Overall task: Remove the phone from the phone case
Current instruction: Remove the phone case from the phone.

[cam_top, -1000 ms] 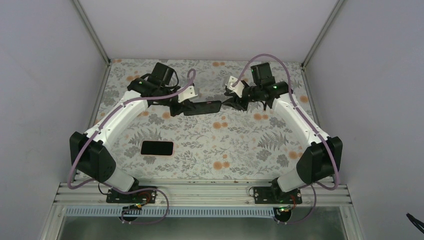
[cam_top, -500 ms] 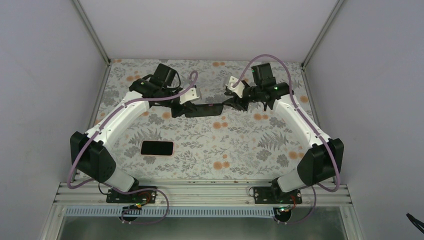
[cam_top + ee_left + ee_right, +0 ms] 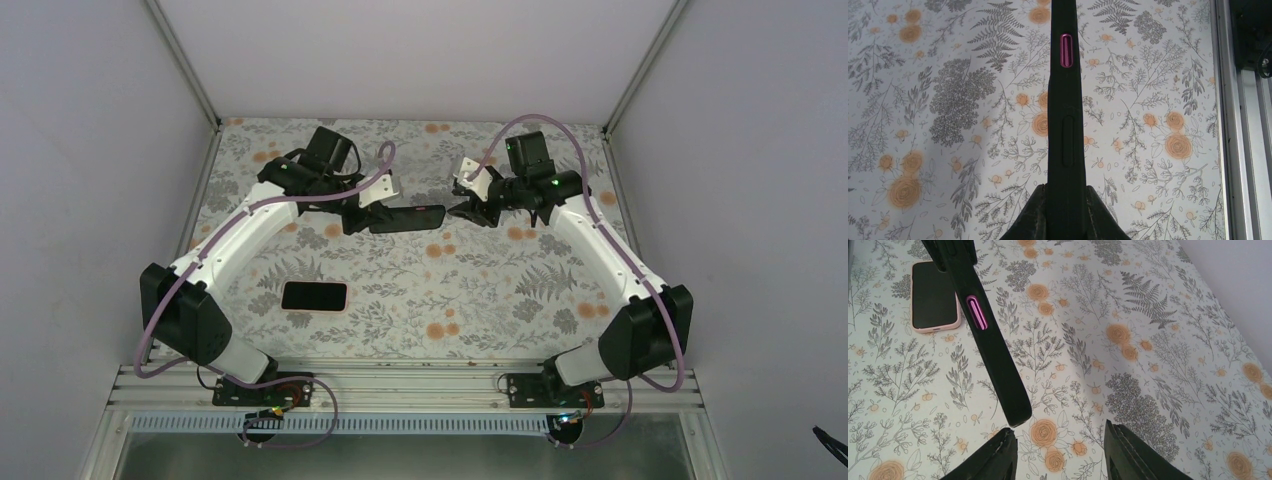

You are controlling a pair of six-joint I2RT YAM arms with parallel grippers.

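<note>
Pinching one end of the black phone case (image 3: 1066,100) with the left jaws, edge-up above the table (image 3: 480,300); right jaws spread just off its free end, not touching. Pink-edged phone (image 3: 314,296) flat, well apart.

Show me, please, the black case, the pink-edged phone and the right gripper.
black case (image 3: 1066,130): left wrist view, side edge.
pink-edged phone (image 3: 934,292): right wrist view, dark screen.
right gripper (image 3: 1059,432): right wrist view, midway between fingertips.

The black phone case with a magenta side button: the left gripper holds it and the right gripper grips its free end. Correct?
No: the right gripper is open, not gripping the black phone case, as the right wrist view shows. The left gripper holds it.
</note>
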